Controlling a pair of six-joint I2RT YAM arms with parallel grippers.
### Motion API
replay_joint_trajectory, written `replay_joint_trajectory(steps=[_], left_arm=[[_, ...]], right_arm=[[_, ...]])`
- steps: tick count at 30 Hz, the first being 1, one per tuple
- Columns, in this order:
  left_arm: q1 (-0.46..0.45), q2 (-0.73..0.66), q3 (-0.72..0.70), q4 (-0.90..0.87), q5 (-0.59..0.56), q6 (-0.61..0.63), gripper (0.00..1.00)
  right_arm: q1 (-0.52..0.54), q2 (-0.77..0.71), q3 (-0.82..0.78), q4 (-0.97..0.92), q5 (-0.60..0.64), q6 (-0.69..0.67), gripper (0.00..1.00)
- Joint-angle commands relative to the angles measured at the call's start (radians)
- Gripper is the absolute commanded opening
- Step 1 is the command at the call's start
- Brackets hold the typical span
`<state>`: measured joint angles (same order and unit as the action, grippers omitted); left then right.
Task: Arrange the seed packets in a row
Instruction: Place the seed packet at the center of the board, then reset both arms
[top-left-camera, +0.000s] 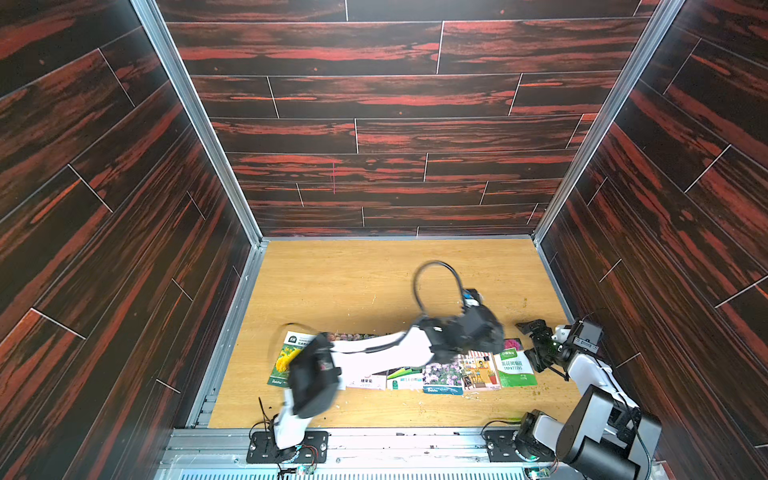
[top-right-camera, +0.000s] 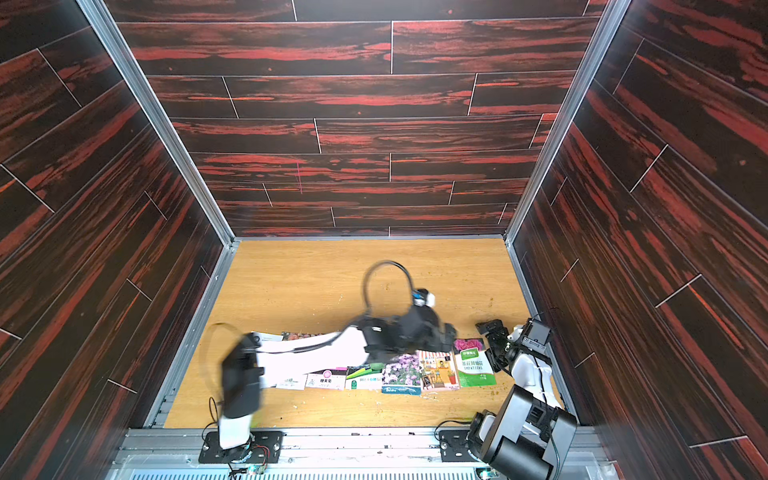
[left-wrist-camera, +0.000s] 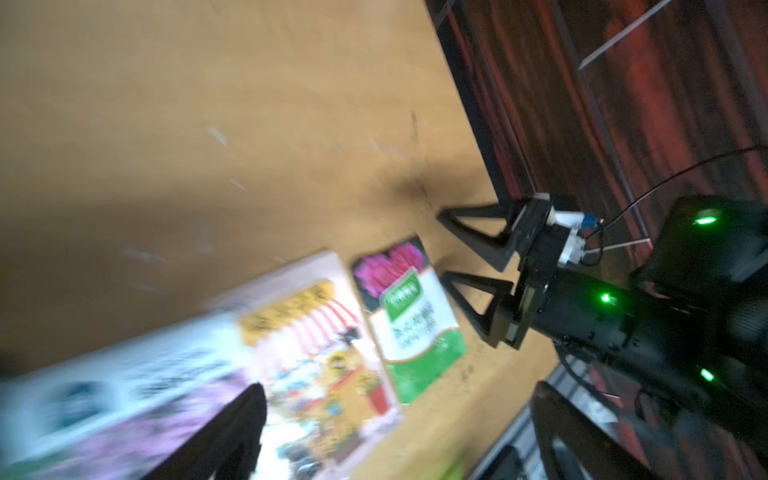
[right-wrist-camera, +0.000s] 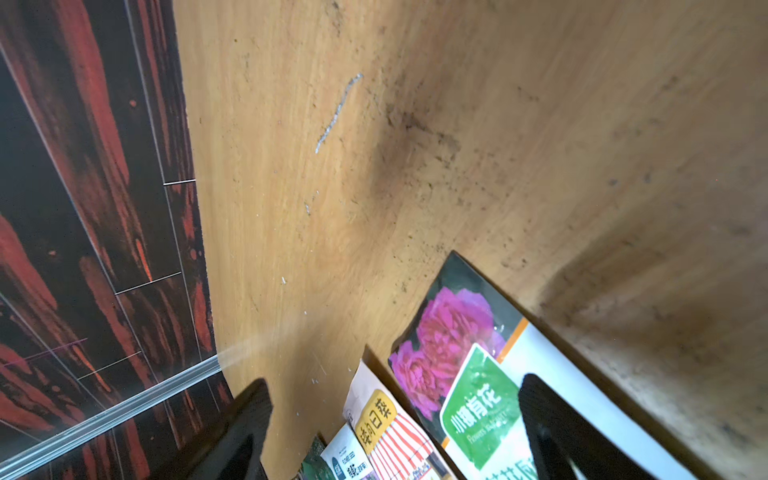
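Several seed packets lie side by side near the table's front. From the left I see a yellow-flower packet (top-left-camera: 284, 359), a white one (top-left-camera: 368, 380), a green one (top-left-camera: 405, 378), a purple-flower one (top-left-camera: 442, 376), an orange illustrated one (top-left-camera: 480, 370) (left-wrist-camera: 324, 357) and a magenta-and-green one (top-left-camera: 515, 365) (right-wrist-camera: 469, 374). My left arm (top-left-camera: 374, 353) stretches across the row and looks blurred. My left gripper (left-wrist-camera: 399, 440) is open above the illustrated packet, holding nothing. My right gripper (top-left-camera: 527, 343) (right-wrist-camera: 399, 432) is open beside the magenta packet's right edge.
Dark wood-pattern walls (top-left-camera: 665, 249) close in the table on three sides, and the right one stands just beyond my right arm. A metal rail (top-left-camera: 395, 440) runs along the front. Crumbs and specks (top-left-camera: 536, 390) dot the bare wooden table (top-left-camera: 353, 282) behind the row.
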<state>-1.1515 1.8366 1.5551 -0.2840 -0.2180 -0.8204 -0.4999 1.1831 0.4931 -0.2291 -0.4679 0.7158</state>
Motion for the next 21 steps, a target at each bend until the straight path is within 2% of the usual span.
replay_joint_trajectory(steps=[1, 4, 6, 8, 10, 12, 13, 16, 18, 21], left_arm=[[0.090, -0.246, -0.144, -0.098, -0.258, 0.225, 1.00], [0.213, -0.411, -0.274, -0.118, -0.433, 0.322, 1.00], [0.302, -0.498, -0.369, -0.073, -0.546, 0.391, 1.00], [0.421, -0.589, -0.483, 0.029, -0.555, 0.492, 1.00], [0.540, -0.657, -0.593, 0.126, -0.589, 0.539, 1.00], [0.680, -0.700, -0.690, 0.194, -0.560, 0.533, 1.00], [0.740, -0.714, -0.737, 0.235, -0.583, 0.524, 1.00], [0.867, -0.726, -0.866, 0.379, -0.595, 0.521, 1.00], [0.910, -0.689, -0.928, 0.491, -0.612, 0.559, 1.00], [0.959, -0.573, -0.937, 0.539, -0.638, 0.601, 1.00]], right_arm=[[0.025, -0.021, 0.029, 0.000, -0.006, -0.042, 0.94], [0.150, -0.053, 0.064, 0.009, 0.073, -0.048, 0.96], [0.284, -0.061, 0.122, -0.016, 0.218, -0.068, 0.96], [0.419, -0.061, 0.184, -0.040, 0.394, -0.104, 0.98], [0.482, -0.054, 0.217, -0.027, 0.493, -0.138, 0.98], [0.489, -0.059, 0.207, 0.038, 0.513, -0.192, 0.99], [0.489, -0.070, 0.184, 0.096, 0.503, -0.226, 0.99], [0.489, -0.129, 0.081, 0.270, 0.525, -0.296, 0.99], [0.489, -0.143, 0.035, 0.341, 0.584, -0.368, 0.99], [0.489, -0.101, 0.025, 0.345, 0.736, -0.424, 0.99]])
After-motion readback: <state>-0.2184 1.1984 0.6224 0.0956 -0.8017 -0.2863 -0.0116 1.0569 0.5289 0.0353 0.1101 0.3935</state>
